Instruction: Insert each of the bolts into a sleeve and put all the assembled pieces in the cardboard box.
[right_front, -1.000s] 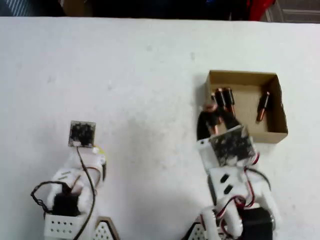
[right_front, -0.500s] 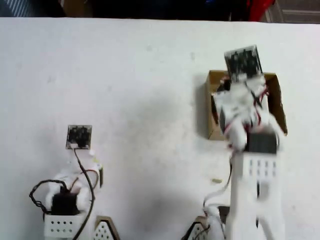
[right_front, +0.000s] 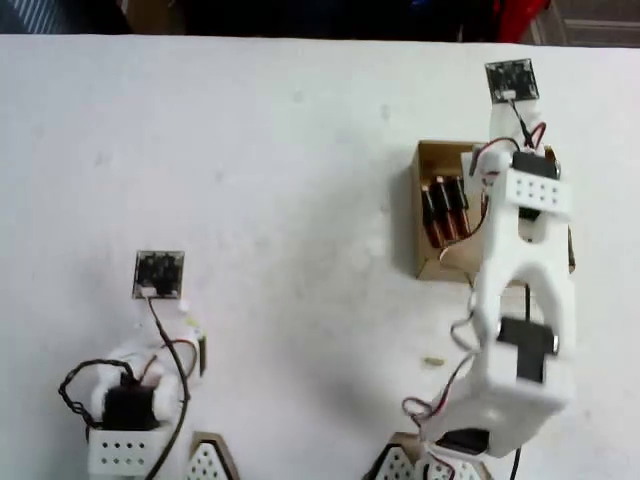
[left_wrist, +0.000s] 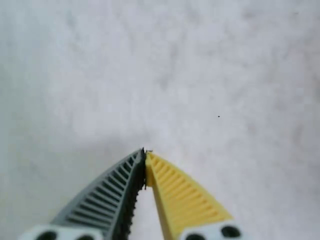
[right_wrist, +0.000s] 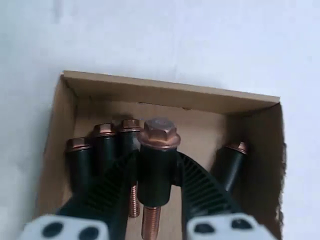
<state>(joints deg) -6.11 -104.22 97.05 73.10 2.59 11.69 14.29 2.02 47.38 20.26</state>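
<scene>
My right gripper (right_wrist: 156, 161) is shut on an assembled piece (right_wrist: 157, 175), a black sleeve with a copper bolt through it, held upright above the inside of the cardboard box (right_wrist: 170, 92). Three more assembled pieces (right_wrist: 102, 147) lie side by side along one wall of the box, and another piece (right_wrist: 232, 162) leans at the opposite wall. In the high view the right arm (right_front: 525, 230) stretches over the box (right_front: 440, 148), with the pieces (right_front: 445, 210) showing beside it. My left gripper (left_wrist: 145, 153) is shut on nothing, over bare white table.
The left arm (right_front: 135, 395) sits folded back at the near left edge of the white table (right_front: 280, 170). A small scrap (right_front: 432, 362) lies on the table in front of the box.
The right arm has swung from in front of the box out over it, carrying the piece. The left arm drew back slightly at first and then held still.
</scene>
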